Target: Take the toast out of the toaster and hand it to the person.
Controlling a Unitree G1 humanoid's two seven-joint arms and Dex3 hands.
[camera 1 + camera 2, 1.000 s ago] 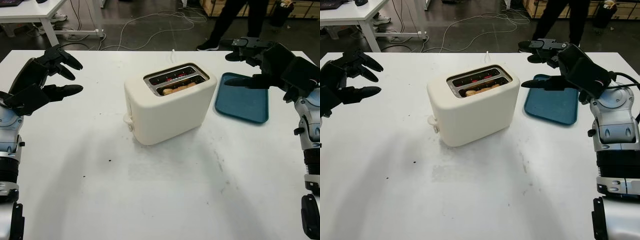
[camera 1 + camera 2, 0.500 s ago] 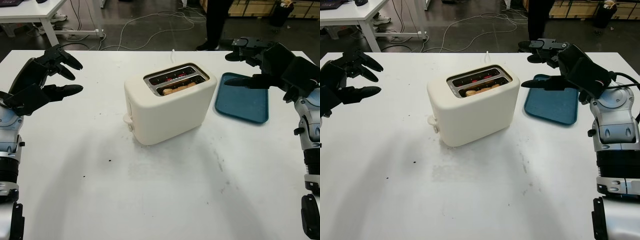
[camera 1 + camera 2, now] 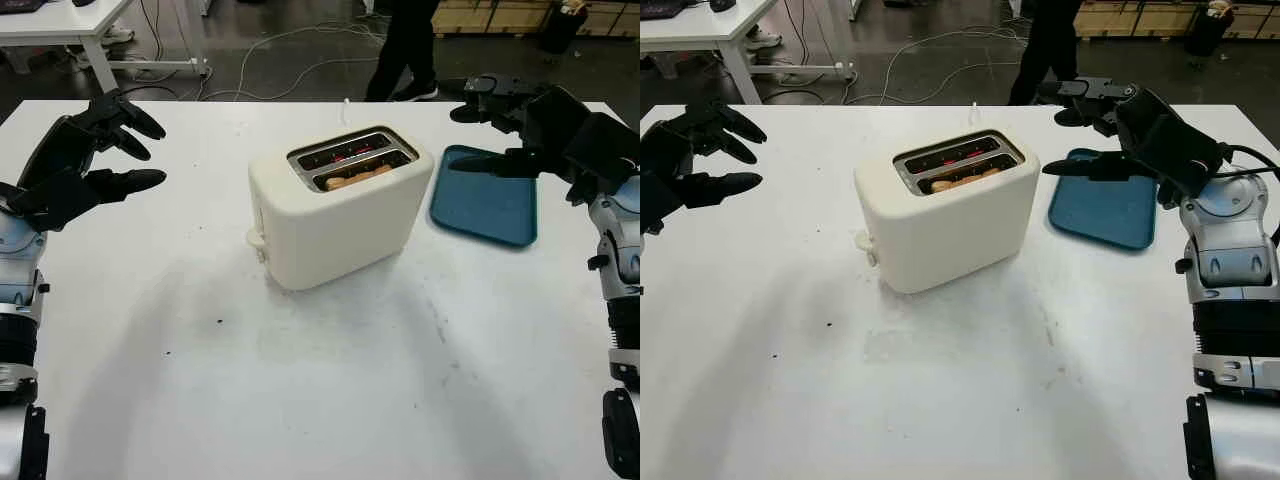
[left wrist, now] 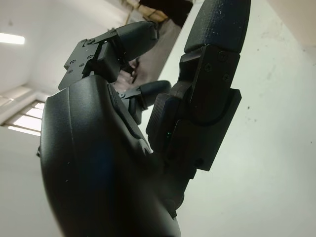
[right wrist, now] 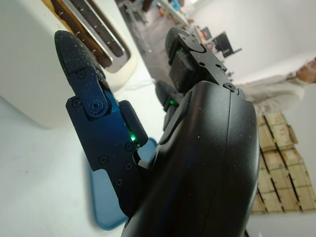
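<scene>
On white table [image 3: 330,390], boxy cream toaster [image 3: 335,215] holds browned toast [image 3: 357,177].

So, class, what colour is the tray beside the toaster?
The tray is dark teal blue, best seen in the left eye view.
</scene>
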